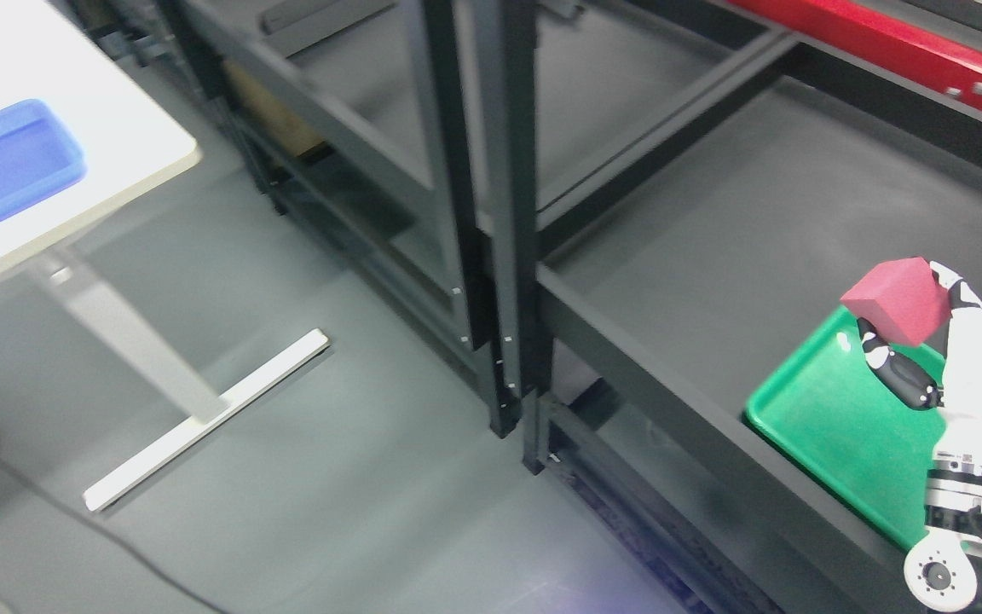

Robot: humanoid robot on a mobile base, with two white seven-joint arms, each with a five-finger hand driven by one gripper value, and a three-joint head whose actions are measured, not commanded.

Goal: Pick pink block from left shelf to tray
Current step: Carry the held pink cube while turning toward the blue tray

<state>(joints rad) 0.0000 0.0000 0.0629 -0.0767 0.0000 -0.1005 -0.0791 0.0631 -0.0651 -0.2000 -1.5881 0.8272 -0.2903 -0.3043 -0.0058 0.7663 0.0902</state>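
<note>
- The pink block is up in the air, gripped in the right hand, tilted with one corner pointing down.
- Fingers are clamped on it: a dark-tipped one under its lower left edge, others wrapped round its right side.
- The block hangs over the far-left corner of the green tray, clear of the tray's floor.
- The right arm rises from the lower right corner, white forearm above a metal wrist joint.
- The tray lies on a dark grey shelf, tucked against the shelf's front lip.
- Black posts of the rack stand left of it, another dark shelf bay beyond them.
- Far left, a white table carries a blue bin, its leg and foot on the grey floor.
- A red bar crosses the top right.
</note>
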